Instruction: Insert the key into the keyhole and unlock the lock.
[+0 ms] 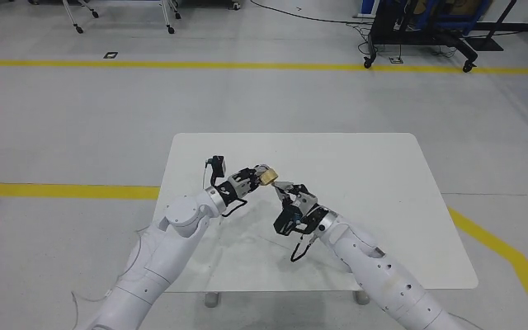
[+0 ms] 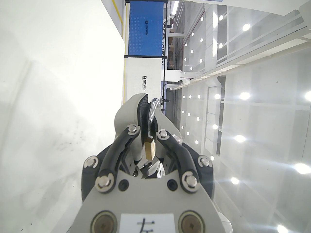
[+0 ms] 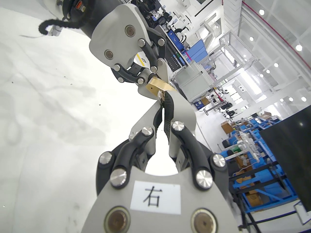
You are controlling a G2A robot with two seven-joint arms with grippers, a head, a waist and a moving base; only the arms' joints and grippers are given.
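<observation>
A brass padlock [image 1: 266,175] hangs above the middle of the white table [image 1: 371,214], and my left gripper [image 1: 256,176] is shut on it. In the left wrist view the silver shackle [image 2: 154,107] sticks out between the fingertips, with the brass body [image 2: 148,150] further back between the fingers. My right gripper [image 1: 280,189] faces it from close by, shut on a small silver key [image 3: 160,95]. The key's tip sits at the keyhole face of the padlock [image 3: 158,86]; how deep it sits is hidden. The left gripper [image 3: 148,79] shows just beyond the lock.
Both arms meet over the table's centre, a little above its surface. The tabletop [image 3: 48,103] carries only faint marks and specks. Racks, blue panels and carts [image 1: 421,33] stand on the floor far beyond the table.
</observation>
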